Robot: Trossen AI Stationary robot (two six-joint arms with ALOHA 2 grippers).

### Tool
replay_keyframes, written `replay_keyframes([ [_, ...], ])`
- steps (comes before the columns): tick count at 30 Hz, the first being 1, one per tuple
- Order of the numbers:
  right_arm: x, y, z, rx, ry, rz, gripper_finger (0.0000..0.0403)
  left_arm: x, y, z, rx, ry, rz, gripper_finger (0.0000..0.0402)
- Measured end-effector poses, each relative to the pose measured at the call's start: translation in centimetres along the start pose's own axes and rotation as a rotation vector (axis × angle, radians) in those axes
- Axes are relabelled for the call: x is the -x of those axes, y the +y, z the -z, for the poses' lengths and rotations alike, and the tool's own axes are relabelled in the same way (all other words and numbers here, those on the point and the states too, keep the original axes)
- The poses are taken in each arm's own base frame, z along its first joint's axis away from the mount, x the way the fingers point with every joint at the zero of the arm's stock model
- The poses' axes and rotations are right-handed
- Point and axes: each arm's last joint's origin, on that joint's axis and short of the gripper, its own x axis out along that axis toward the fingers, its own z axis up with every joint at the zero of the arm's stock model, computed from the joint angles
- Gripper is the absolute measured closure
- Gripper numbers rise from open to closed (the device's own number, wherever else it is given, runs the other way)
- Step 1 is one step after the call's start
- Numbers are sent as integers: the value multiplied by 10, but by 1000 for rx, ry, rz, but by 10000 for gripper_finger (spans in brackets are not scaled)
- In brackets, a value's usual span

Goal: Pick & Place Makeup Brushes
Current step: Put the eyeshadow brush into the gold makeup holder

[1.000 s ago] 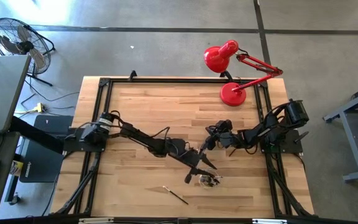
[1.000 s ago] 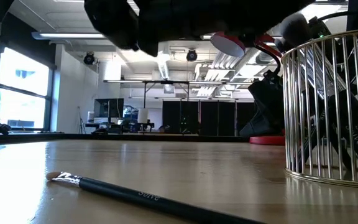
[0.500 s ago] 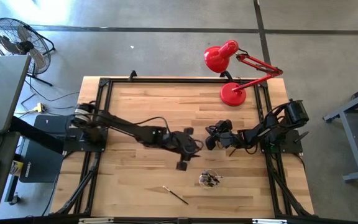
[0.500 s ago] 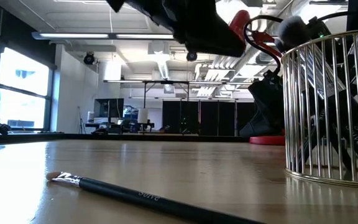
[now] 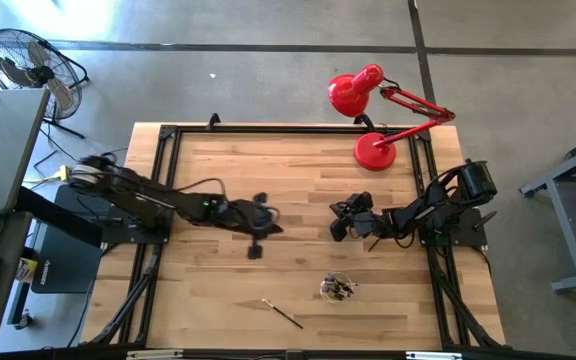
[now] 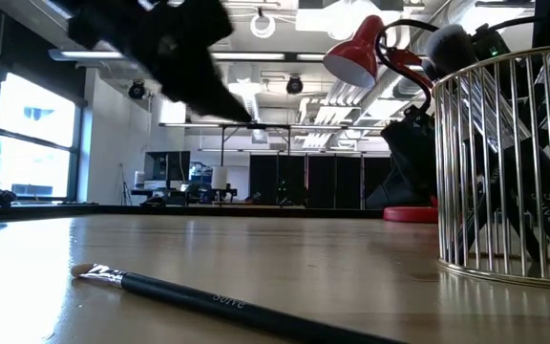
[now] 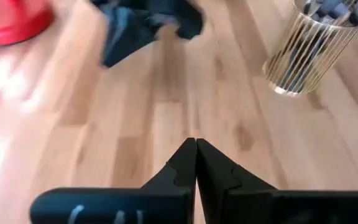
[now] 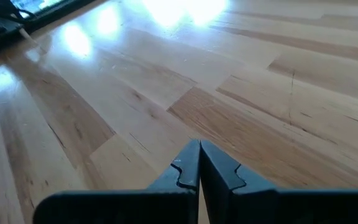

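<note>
One dark-handled makeup brush (image 5: 281, 312) lies flat on the wooden table near its front edge, pale bristle tip to the left (image 6: 227, 301). Right of it stands a gold wire cup (image 5: 338, 289) (image 6: 514, 162) (image 7: 309, 43) with several brushes upright inside. My left gripper (image 5: 268, 226) (image 7: 196, 148) hangs above the table's middle, left of and behind the cup, shut and holding nothing. My right gripper (image 5: 336, 228) (image 8: 199, 148) rests low over the table at the right of centre, shut and holding nothing.
A red desk lamp (image 5: 376, 150) stands at the far right corner, its base showing in the left wrist view (image 7: 11, 18). Black frame rails (image 5: 168, 180) run along the table's left, far and right sides. Bare wood lies between the brush and the left rail.
My left gripper has drawn back from just above the wire cup, going down a little and toward the table's left and far side, and its fingers have shut with nothing between them. The brush on the table and the cup have stayed in place.
</note>
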Motion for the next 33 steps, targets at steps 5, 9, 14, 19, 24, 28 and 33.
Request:
replay_keyframes([
  [5,0,1,-1,-9,-6,-10,399,33,9,27,43,22,-49,398],
  [9,0,2,-2,-20,-16,-18,397,44,15,50,94,59,-107,400],
  [14,-2,10,-9,-9,-46,-44,401,45,23,72,99,125,-103,401],
  [19,-11,45,-37,58,-44,-79,402,46,43,80,116,205,-31,401],
  [24,-10,78,-82,147,165,84,402,47,57,83,162,218,-26,401],
  [28,-2,91,-117,97,372,187,402,48,59,86,160,245,-30,401],
  [33,12,84,-136,-141,622,360,402,47,58,88,150,269,-30,401],
])
